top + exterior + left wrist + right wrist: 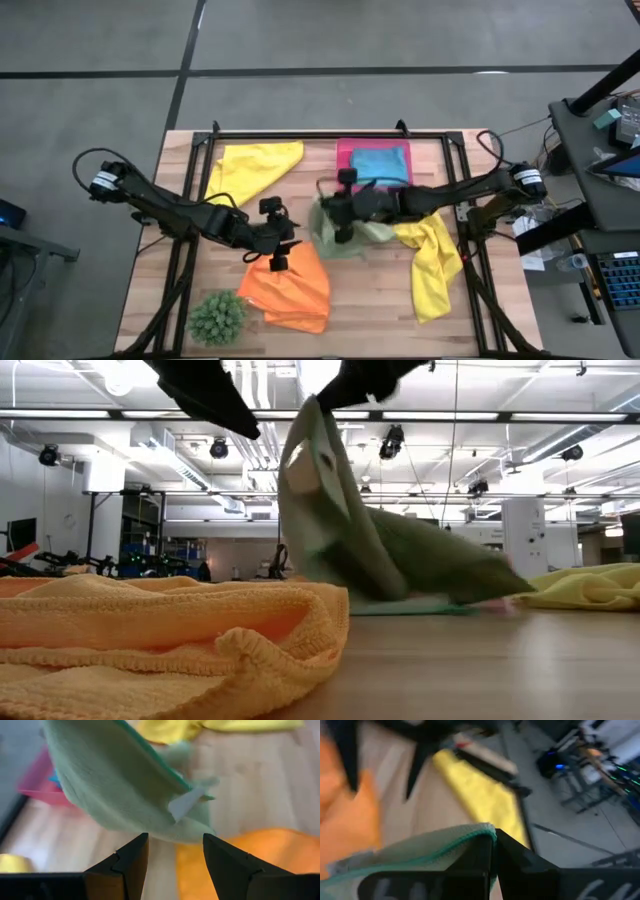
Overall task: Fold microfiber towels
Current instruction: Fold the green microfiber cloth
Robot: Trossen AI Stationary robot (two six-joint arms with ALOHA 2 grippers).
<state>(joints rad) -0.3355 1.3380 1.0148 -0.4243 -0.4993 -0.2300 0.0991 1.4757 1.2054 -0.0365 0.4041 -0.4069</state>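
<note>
Wooden slats make up the counter (380, 300), which stands on a grey floor under open ceiling lighting.

Far left, near edge: a spiky green plant ball (216, 316), clear of the work. Behind it, at the back left, one yellow towel (252, 168) lies loosely spread.

Left of centre: the left gripper (283, 243) hovers over the back edge of the orange towel (288, 287), which lies rumpled on the counter. Its jaws stand apart and hold nothing; the wrist view shows the fingers (131, 862) empty, aimed at the hanging green cloth.

Centre: the right gripper (338, 222) is clamped tight on an edge of the sage green towel (350, 540), lifting it so that one side hangs in the air while the lower end trails on the counter. A white care label (186, 804) shows on the hem.

Back centre-right: the turquoise towel (381, 163) lies on the pink tray (343, 155). Right: the second yellow towel (430, 265) is draped long and crumpled.

Assessment: the cloth is light, limp and drapes freely; it will not hold shape unsupported. The free hanging corner near the label appears the sound place for the left gripper to take hold, pinching hem rather than mid-cloth.
</note>
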